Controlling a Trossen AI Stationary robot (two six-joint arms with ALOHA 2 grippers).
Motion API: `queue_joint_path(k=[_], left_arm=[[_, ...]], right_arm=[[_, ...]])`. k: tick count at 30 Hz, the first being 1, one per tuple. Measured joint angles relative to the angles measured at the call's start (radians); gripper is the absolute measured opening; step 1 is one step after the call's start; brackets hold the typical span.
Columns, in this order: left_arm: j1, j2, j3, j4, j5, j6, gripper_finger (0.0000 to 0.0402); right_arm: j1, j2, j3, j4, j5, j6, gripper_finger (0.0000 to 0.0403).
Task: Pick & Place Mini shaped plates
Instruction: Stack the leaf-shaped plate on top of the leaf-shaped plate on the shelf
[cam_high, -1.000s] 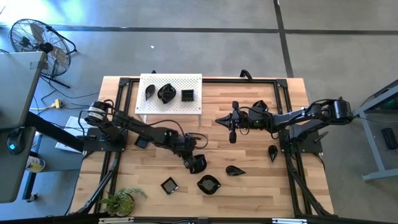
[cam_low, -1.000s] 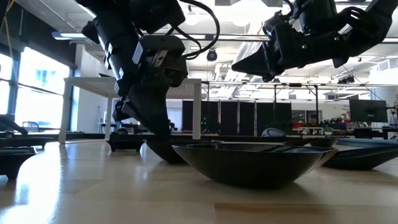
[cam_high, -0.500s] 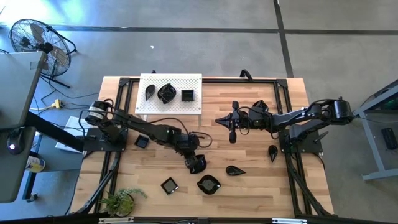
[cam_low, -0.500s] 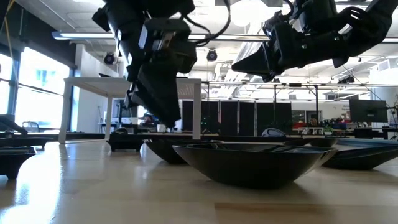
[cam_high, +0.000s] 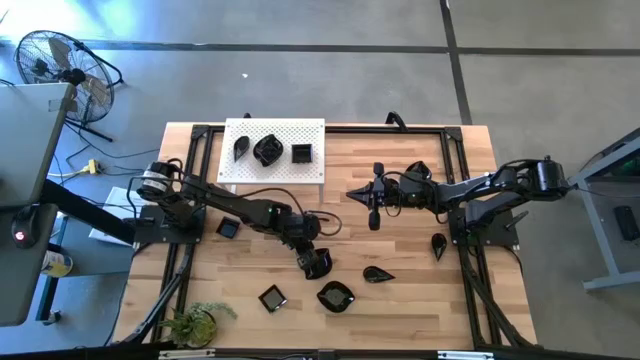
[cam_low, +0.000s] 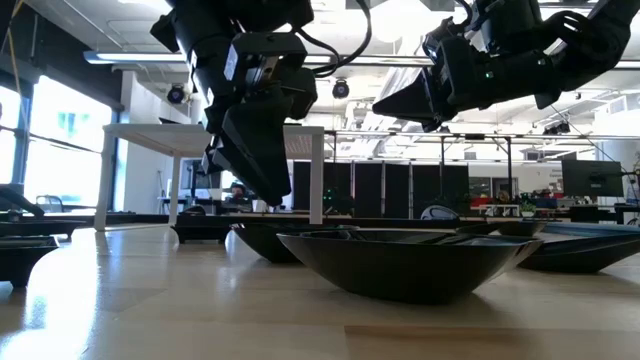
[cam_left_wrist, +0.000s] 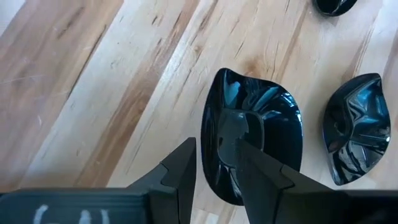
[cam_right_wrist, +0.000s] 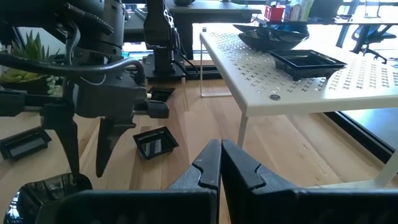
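Note:
My left gripper (cam_high: 308, 247) (cam_left_wrist: 214, 146) hangs open a little above a glossy black rounded mini plate (cam_high: 316, 263) (cam_left_wrist: 267, 124), which rests on its base on the wooden table. One finger stands outside the plate's rim and the other over its bowl, both clear of it (cam_low: 268, 185). My right gripper (cam_high: 372, 215) (cam_right_wrist: 219, 155) is shut and empty, raised over the table's middle. Other mini plates lie nearby: a wavy one (cam_high: 335, 296), a square one (cam_high: 270, 298) and a teardrop one (cam_high: 378, 274). Three more sit on the white perforated board (cam_high: 290, 172).
Another square plate (cam_high: 228, 227) lies by the left arm and a teardrop plate (cam_high: 438, 243) near the right arm's base. A potted plant (cam_high: 195, 322) stands at the near left corner. Black frame rails (cam_high: 185, 270) run along the table's sides.
My left gripper has opened, let go of the rounded plate and risen straight up off it. The plate stays where it was on the table.

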Motion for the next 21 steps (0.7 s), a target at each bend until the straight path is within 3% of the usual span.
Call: queue_joint_path(k=[14,21], left_arm=[[0.000,0.113,0.005,0.040,0.065,-0.005,0.0104],[0.000,0.121,0.034,0.043,0.080,0.030,0.0045]], right_arm=[[0.000,0.000,0.000,-0.002,0.000,0.000,0.0000],[0.000,0.000,0.000,-0.008,0.000,0.000,0.0000]])
